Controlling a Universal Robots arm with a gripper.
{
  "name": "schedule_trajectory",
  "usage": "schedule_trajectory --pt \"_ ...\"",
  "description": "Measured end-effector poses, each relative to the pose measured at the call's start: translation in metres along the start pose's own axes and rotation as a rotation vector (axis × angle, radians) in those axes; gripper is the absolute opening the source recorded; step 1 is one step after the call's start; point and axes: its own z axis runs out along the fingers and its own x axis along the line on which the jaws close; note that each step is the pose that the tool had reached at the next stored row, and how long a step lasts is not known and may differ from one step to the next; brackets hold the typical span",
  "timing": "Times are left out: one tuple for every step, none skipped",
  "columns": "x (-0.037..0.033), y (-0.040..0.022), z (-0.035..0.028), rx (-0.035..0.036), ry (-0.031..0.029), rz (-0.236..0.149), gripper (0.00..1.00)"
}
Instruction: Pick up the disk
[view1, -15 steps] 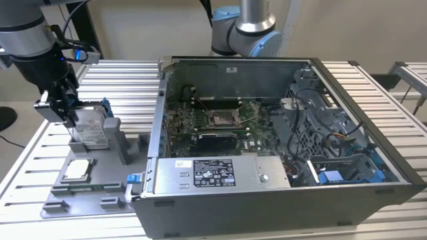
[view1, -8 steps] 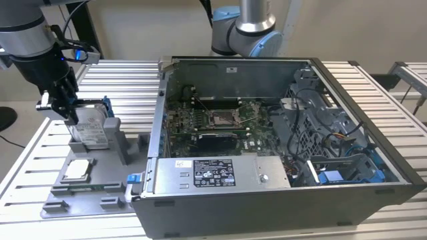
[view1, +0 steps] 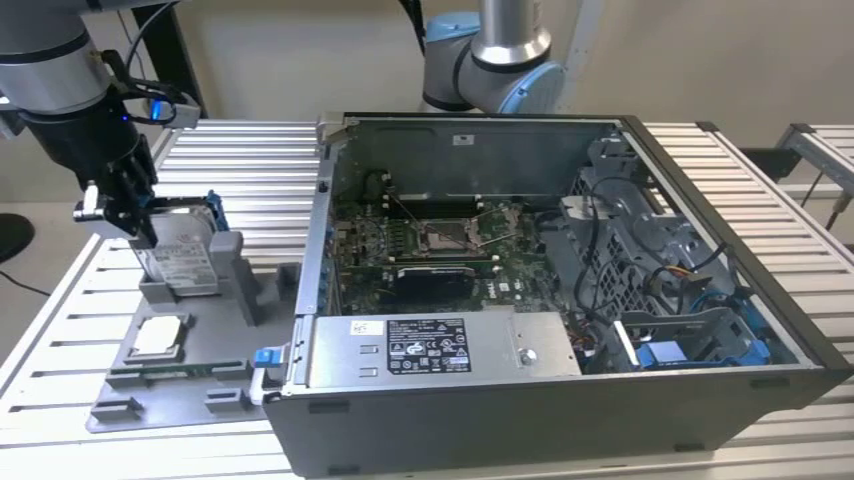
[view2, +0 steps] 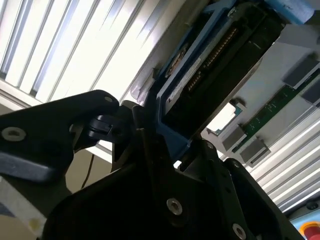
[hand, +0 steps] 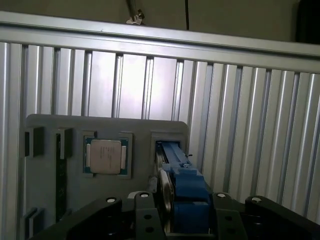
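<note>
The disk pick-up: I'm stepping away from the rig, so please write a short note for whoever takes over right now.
Gripper: jaws closed on the disk, one on each side of it, at the exterior view's left.
Disk: upright on edge at the grey stand on the tray, near the CPU chip, outside the open computer case.
Done: disk reached and gripped.
Left: it sits low at the stand, and I cannot tell whether it has cleared it.

Robot lab or workshop, I think. My workbench (view1: 747, 190) made of ribbed aluminium profiles. Open computer case (view1: 534, 425) stands on it, grey parts tray (view1: 174, 400) beside. Another robot arm (view1: 494, 60) behind, plain beige wall (view1: 294, 50).
</note>
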Motion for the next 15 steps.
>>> schedule_trajectory --pt "0.0 0.0 0.0 0.0 0.0 0.0 0.0" --pt "0.0 0.0 0.0 0.0 0.0 0.0 0.0" --pt "0.0 0.0 0.0 0.0 0.0 0.0 0.0" --pt "0.0 0.0 0.0001 0.0 0.0 0.0 0.0" --pt "0.0 0.0 0.0001 0.0001 0.0 0.0 0.0" --pt "0.0001 -0.0001 0.0001 0.0001 0.0 0.0 0.0" --pt "0.0001 -0.0001 0.0001 0.0001 0.0 0.0 0.0" --pt "0.0001 0.0 0.0001 0.0001 0.0 0.0 0.0" --pt "0.0002 -0.0001 0.0002 0.0001 -0.0002 0.0 0.0" --pt "0.0006 0.0 0.0003 0.0003 -0.0004 0.0 0.0" --pt "0.0014 0.0 0.0003 0.0004 -0.0007 0.0 0.0" --pt "0.0025 0.0001 0.0002 0.0004 -0.0014 0.0 0.0" --pt "0.0032 0.0001 0.0001 0.0004 -0.0021 0.0 0.0" --pt "0.0033 0.0001 0.0 0.0002 -0.0022 0.0 0.0" --pt "0.0032 0.0002 0.0 0.0003 -0.0025 0.0 0.0"
